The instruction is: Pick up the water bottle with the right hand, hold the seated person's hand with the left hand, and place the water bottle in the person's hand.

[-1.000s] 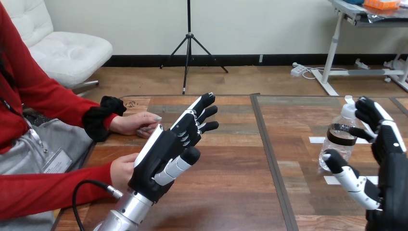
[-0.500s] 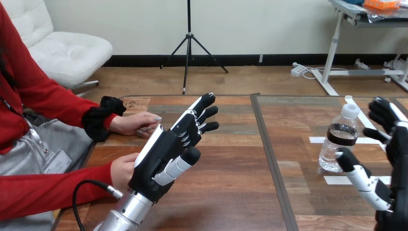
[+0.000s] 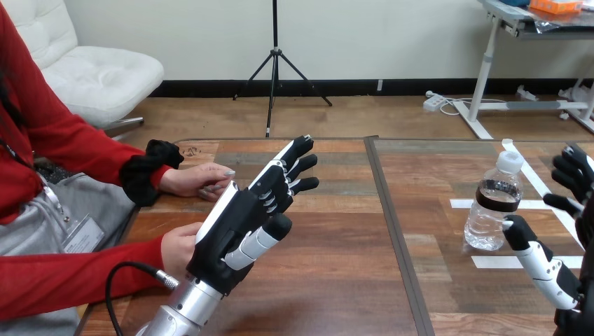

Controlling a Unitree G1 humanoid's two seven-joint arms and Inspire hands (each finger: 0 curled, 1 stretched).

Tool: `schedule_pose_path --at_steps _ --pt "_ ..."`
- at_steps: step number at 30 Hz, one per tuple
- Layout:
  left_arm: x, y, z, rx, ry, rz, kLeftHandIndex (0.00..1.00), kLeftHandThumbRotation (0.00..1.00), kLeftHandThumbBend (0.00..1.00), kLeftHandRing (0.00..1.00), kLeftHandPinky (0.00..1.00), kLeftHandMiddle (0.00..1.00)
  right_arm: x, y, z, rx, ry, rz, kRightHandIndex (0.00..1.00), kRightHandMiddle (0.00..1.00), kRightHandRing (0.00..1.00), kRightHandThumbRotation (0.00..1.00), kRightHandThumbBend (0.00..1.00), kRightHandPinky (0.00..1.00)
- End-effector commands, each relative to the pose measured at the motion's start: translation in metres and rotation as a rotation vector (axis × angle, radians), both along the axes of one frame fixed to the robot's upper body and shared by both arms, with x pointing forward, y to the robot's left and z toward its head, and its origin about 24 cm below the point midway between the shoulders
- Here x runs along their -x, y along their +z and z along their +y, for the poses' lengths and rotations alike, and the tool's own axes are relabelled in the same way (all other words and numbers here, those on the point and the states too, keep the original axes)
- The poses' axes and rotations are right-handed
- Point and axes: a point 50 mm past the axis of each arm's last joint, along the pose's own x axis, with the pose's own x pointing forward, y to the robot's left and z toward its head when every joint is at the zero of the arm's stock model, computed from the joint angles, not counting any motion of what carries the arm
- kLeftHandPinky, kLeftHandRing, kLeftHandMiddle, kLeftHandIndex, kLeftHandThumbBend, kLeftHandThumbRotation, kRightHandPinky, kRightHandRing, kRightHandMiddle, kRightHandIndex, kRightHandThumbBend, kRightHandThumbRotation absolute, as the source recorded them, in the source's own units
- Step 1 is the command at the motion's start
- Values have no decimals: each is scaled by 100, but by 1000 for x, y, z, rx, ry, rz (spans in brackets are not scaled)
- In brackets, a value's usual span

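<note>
water bottle [image 3: 494,203] upright on the bench [image 3: 336,280] — likely light, thin-walled, slick; grip around its dark band. right hand [image 3: 543,262] beside it, fingers [image 3: 573,171] apart, holding nothing.

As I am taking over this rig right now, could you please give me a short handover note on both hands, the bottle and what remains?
Black-and-white left hand: open, fingers straight, raised over the brown wooden table, next to the person's nearer hand, not gripping it.
Right hand: open, beside the clear plastic water bottle with a white cap, not closed on it.
Bottle: upright on the table's right part.
Done: nothing yet.
Left: grasp the bottle, hold the person's hand, place the bottle in it.
</note>
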Motion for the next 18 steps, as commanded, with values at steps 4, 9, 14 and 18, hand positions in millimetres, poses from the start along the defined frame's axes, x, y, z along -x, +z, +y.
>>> schedule_pose_path --at_steps 4,9,14,18 --pt "-11 13 0 -10 -2 -50 95 82 100 95 87 98 -17 9 -8 7 -17 -42 86 85 84 71 100 71" --pt "-12 13 1 -9 3 -51 95 82 100 95 87 98 -21 8 -13 11 -34 -21 87 86 85 70 100 72" --pt "-12 14 2 -7 1 -53 95 82 100 95 87 98 -25 5 -18 17 -55 13 88 86 85 71 100 72" --pt "-12 15 2 -5 2 -57 95 82 100 95 87 98 -30 3 -23 16 -64 51 89 87 85 71 100 72"
